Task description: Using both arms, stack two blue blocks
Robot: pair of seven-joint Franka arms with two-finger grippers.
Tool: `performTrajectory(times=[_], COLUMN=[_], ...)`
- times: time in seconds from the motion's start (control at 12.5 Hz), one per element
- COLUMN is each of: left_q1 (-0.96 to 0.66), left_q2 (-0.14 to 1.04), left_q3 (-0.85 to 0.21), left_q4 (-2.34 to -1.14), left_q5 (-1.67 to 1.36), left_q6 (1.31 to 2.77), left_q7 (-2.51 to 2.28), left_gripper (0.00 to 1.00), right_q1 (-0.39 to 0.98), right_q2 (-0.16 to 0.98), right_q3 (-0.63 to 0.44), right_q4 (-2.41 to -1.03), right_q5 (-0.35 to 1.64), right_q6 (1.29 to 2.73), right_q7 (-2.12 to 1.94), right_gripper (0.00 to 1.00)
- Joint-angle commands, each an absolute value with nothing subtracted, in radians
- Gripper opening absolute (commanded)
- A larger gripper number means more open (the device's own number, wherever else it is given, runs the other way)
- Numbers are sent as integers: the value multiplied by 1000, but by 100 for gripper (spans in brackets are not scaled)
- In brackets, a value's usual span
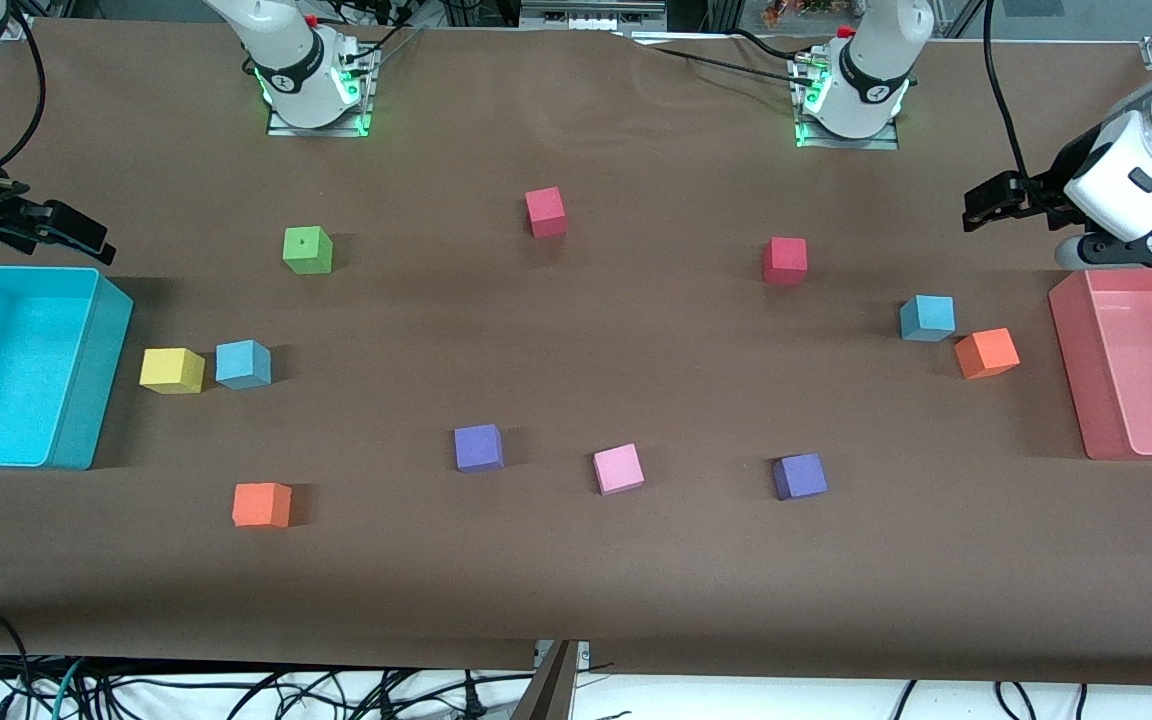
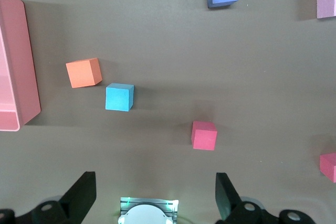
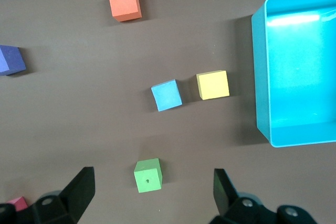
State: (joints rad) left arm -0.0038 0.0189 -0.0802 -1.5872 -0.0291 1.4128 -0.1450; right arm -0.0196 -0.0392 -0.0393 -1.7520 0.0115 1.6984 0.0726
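Two light blue blocks lie far apart on the brown table. One blue block [image 1: 243, 364] [image 3: 167, 95] sits beside a yellow cube near the turquoise bin. The other blue block [image 1: 927, 318] [image 2: 119, 97] sits beside an orange cube near the pink bin. My left gripper [image 1: 981, 205] [image 2: 155, 182] hangs open and empty, high over the table at the left arm's end, by the pink bin. My right gripper [image 1: 86, 238] [image 3: 153, 182] hangs open and empty over the right arm's end, by the turquoise bin. Neither gripper touches a block.
A turquoise bin [image 1: 86, 400] and a pink bin [image 1: 1071, 370] stand at the table's two ends. Scattered cubes: green [image 1: 307, 250], yellow [image 1: 172, 370], two orange [image 1: 261, 504] [image 1: 986, 353], two red [image 1: 545, 212] [image 1: 784, 260], two purple [image 1: 478, 447] [image 1: 799, 476], pink [image 1: 618, 468].
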Motion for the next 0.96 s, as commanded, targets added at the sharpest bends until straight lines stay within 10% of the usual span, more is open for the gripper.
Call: performTrajectory(times=[0.0,0.88], left_q1=[3,3], left_q2=[28,28], left_q3=[-84,-86], left_q4=[-1559,-1557], left_q5=[-51,-51], left_q6=[1393,1393], left_q7=[-138,-140], left_gripper=[100,100], right_q1=[-34,-34], right_q2=[-40,-35], right_q3=[-25,-11], right_q4=[-1732,-1733], right_q5=[6,8], right_q6=[1675,1683], right_q7=[67,69], right_gripper=[100,100])
